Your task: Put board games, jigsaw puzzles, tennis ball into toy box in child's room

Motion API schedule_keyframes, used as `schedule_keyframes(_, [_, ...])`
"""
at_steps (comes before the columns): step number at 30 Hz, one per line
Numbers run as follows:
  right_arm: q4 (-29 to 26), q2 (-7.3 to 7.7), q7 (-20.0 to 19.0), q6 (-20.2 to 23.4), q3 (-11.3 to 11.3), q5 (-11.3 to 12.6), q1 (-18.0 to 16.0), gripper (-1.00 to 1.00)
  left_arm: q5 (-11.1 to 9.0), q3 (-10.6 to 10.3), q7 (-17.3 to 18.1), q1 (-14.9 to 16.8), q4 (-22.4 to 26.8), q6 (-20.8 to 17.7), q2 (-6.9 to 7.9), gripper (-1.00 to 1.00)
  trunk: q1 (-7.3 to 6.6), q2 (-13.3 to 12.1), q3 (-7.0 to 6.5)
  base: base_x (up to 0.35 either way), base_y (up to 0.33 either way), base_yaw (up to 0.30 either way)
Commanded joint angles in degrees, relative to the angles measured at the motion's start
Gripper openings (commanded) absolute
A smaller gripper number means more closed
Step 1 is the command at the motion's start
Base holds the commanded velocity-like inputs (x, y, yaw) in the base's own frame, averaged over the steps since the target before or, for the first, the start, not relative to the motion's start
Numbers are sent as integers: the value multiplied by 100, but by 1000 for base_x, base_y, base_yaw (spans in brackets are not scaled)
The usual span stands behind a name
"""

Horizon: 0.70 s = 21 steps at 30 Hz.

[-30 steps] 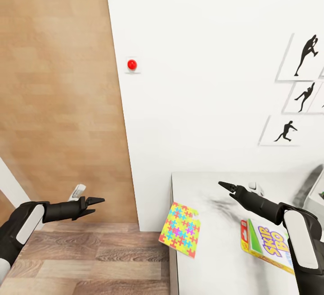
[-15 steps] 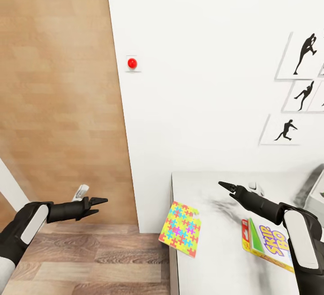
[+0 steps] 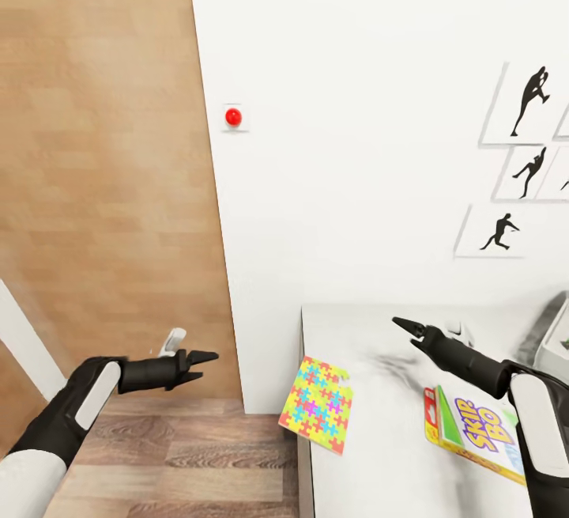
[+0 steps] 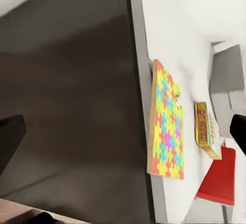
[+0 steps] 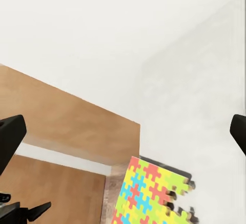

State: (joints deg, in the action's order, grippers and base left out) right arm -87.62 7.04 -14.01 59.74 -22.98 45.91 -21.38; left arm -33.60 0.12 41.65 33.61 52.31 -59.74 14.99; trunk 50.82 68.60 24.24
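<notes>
Reaching forward over the wooden floor, the left gripper in the head view has moved ahead and toward the table since a second ago, its arm stretched farther out; its fingertips are spread wide apart. The right gripper hovers above the table, shifted slightly from before, tips likewise spread apart and holding nothing. A jigsaw puzzle lies at the table's near left edge, overhanging it, unmoved. The SKIP-BO board game lies on the table beside the right arm. A red button sits on the white wall, with dark figure pictures farther right.

From the left wrist view, the jigsaw puzzle juts past the table edge, the board game lies beyond it, and a red item rests nearby. Fingertips sit wide at the frame's sides.

From the right wrist view, the jigsaw puzzle lies below, the fingertips spread apart.
</notes>
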Motion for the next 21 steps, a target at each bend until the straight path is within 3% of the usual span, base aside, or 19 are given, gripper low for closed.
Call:
schedule_keyframes(1, [-1,-1,-103,26,-48,-50,16,100,34,-38,21,5,-1,-9,-66,100,0,4,5,0,0,0])
schedule_keyframes(7, [-40,-1,-671,26,-481,-43,193,100,143,-275,-190,5,-9,15,-541,100,0,4,3,0,0,0])
schedule_keyframes(8, [-48,-1,-871,26,-577,-50,245,100,155,-301,-311,5,-16,16,-675,100,0,4,3,0,0,0])
schedule_keyframes(10, [-53,-1,-1061,26,-651,-66,281,100,164,-317,-456,5,-29,16,-804,100,0,4,3,0,0,0])
schedule_keyframes(11, [-58,-1,-1278,26,-719,-87,312,100,169,-331,-702,5,-46,17,-973,100,0,4,3,0,0,0])
schedule_keyframes(13, [-64,-1,-1402,26,-756,-97,332,100,166,-334,-944,5,-54,21,-1101,100,0,4,3,0,0,0])
schedule_keyframes(21, [-76,-1,-1574,26,-791,-94,353,100,145,-338,-1291,5,-120,31,-1251,100,132,245,110,0,0,0])
